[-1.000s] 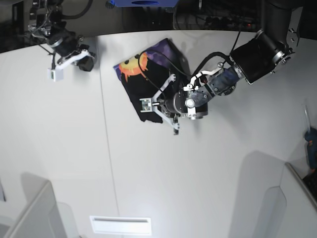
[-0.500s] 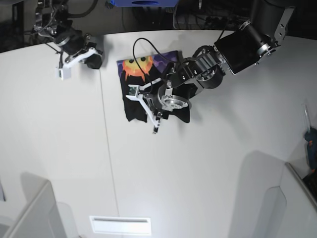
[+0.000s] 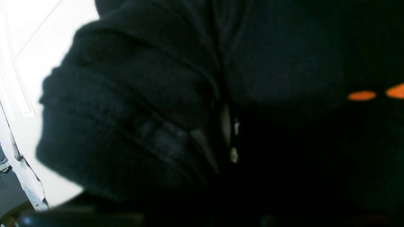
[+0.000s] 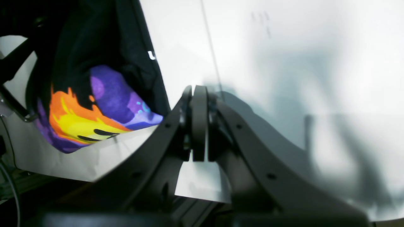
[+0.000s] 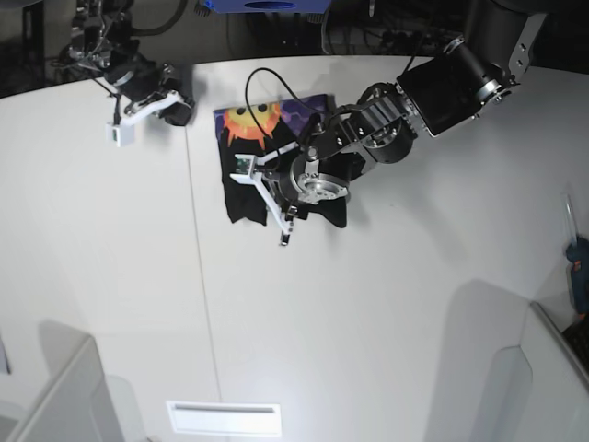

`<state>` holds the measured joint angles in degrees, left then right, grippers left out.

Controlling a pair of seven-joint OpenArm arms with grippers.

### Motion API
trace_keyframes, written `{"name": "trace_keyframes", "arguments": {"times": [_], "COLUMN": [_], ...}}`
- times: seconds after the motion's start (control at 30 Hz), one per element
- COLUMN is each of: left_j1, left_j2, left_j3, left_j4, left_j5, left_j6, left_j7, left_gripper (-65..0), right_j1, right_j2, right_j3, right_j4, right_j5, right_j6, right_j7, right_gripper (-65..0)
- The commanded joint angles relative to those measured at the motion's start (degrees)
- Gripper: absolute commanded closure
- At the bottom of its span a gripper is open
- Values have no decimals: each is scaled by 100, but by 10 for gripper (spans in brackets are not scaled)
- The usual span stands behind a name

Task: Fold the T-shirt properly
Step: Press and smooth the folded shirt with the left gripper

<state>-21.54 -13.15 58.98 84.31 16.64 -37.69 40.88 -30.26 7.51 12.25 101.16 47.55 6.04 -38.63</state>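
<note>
Closest to you on the white table nothing sits but bare surface. Farther up, your left gripper lies over the T-shirt, its dark fingers hidden at the black cloth. The wrist view there is almost all dark fabric pressed near the lens, so you cannot tell whether any cloth is pinched between them. The T-shirt is a bunched, partly folded heap near the table's far edge, with the orange-yellow sun face and purple print turned up at its far end. Beyond that, at the far corner, your right gripper hovers just beside the shirt with its jaws pressed together, holding nothing.
</note>
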Motion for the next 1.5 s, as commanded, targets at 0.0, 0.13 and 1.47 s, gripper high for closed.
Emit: {"name": "trace_keyframes", "arguments": {"times": [0.0,0.13,1.47], "left_j1": [110,92,-259], "left_j2": [18,123,229], "left_j3": [84,84,410], "left_j4": [-66,-66,-313], "left_j5": [-324,-324,-253], "left_j6": [-231,-231,-231], "left_j7": [-75,-75,-22], "left_gripper": [0,0,-247], "right_j1": [-11,-11,-90], "right_j2": [36,36,27], "right_j3": [19,19,10], "right_j4": [77,77,59], "right_j5": [67,67,67], "right_j6": [51,51,51], "right_j7": [70,70,70], "right_gripper": [0,0,0]}}
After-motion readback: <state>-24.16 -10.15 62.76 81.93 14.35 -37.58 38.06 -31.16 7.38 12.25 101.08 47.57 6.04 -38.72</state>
